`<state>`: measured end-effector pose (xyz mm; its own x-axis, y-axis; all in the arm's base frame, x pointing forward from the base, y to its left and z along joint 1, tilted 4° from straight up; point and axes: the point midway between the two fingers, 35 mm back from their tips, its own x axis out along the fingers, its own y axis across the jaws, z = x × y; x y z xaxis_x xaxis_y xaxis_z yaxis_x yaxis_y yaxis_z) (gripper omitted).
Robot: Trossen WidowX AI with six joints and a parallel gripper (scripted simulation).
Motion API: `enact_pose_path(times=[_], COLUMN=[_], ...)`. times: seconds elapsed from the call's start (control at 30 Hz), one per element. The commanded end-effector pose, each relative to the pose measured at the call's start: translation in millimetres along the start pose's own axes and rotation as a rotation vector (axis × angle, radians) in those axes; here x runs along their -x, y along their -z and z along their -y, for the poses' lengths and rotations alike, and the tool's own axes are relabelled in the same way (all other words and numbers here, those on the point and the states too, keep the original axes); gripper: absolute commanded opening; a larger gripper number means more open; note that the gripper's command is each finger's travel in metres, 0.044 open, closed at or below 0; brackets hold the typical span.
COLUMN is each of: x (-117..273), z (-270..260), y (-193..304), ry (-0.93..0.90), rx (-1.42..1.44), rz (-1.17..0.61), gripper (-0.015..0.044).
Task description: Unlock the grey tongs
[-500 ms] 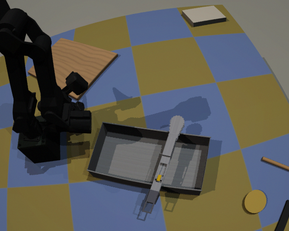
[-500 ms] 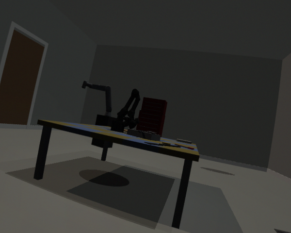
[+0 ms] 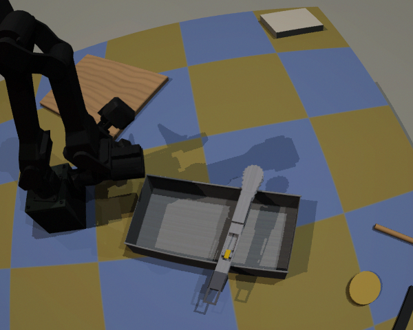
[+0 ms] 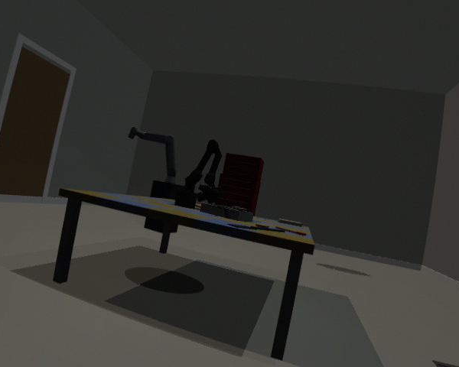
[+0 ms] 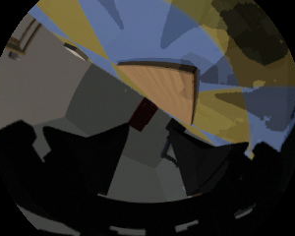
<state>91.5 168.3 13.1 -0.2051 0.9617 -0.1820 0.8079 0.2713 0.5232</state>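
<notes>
The grey tongs (image 3: pixel 241 209) rest across the roasting tin (image 3: pixel 164 253) (image 4: pixel 212 209), over its long walls. Their scalloped tips lie past the tin's far wall, and the hinge end with a wire loop is past the near wall. A yellow piece shows near the hinge. The tongs' arms lie together. The wooden board (image 3: pixel 103 78) (image 5: pixel 172 90) lies behind the arm, partly covered by it in the top view. My gripper (image 5: pixel 149 128) is open, with nothing between its fingers. It is left of the tin, well away from the tongs; its fingertips cannot be made out in the top view.
A white-topped block (image 3: pixel 291 21) lies at the far corner. A yellow disc (image 3: pixel 364 288), a wooden rod (image 3: pixel 398 235) and a black bar (image 3: pixel 406 309) lie right of the tin. Another arm (image 4: pixel 170 154) and a red cabinet (image 4: pixel 242 177) stand behind the table.
</notes>
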Motion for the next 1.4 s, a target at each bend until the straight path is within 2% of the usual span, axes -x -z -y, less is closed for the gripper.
enact_pose_path(times=[0.0,0.13,0.47,0.87,1.37], x=[-1,-4,4,10,36], z=[-9,-16,-81,-104,-144], y=[-11,-25,-56,-64,-73], ry=[0.04,0.103,0.115,0.106,0.031], rx=[0.042,0.063,0.255,0.324,0.373], rz=[0.048,0.118,0.319,0.403,0.539], gripper=[0.026,0.026,0.026,0.026,0.026])
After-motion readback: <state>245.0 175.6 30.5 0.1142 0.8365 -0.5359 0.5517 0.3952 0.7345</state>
